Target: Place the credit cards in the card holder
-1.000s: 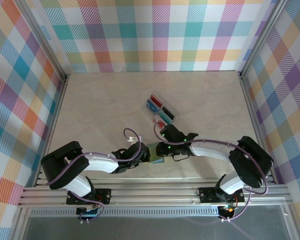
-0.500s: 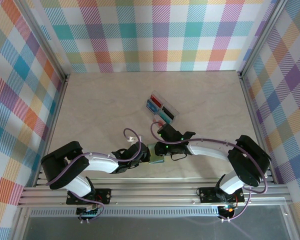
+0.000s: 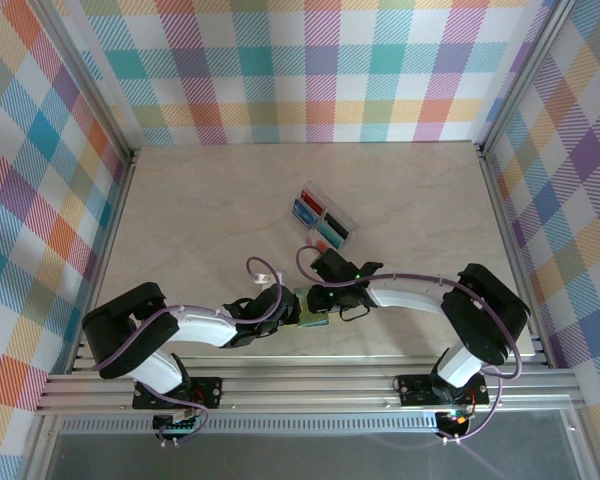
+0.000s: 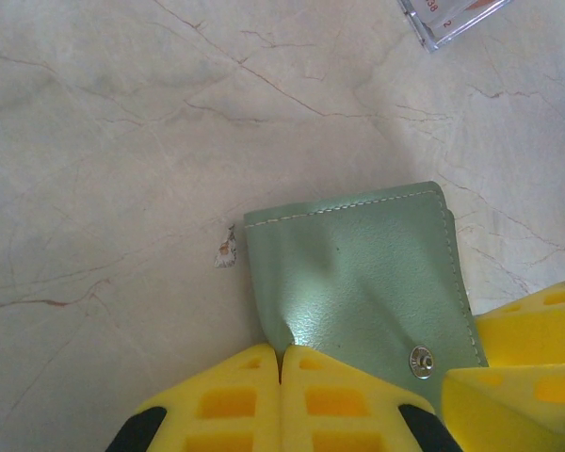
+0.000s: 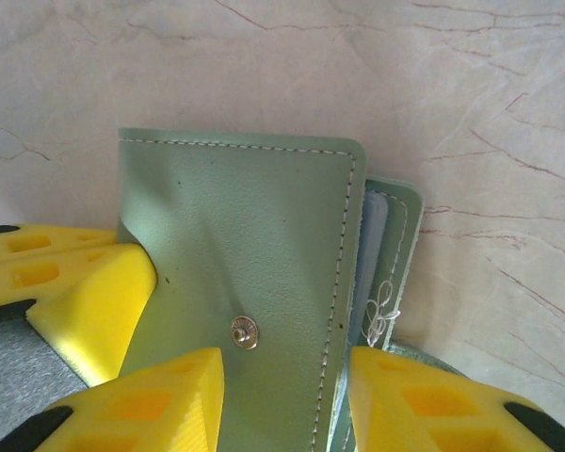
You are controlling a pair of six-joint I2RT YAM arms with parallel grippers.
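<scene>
Wallet (image 5: 245, 235): grey-green, pale stitching, silver snap (image 5: 244, 330).
Cards (image 3: 320, 218), at 12 o'clock from wallet: red, blue, teal, dark.
Desk (image 4: 104, 141): cream marble, reddish-brown veins.
Walls (image 3: 310, 60): pastel plaid in teal, orange, purple, yellow.
Left end effector (image 4: 281, 372), right end effector (image 5: 282, 372): yellow.

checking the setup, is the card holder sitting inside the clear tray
No, the card holder lies on the table, with the clear tray apart at the picture's top edge.

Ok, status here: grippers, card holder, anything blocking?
Left gripper shut on left edge of soft grey-green folding wallet. Right gripper open, straddling its flap. Coloured cards in clear plastic tray. Nothing blocking.
</scene>
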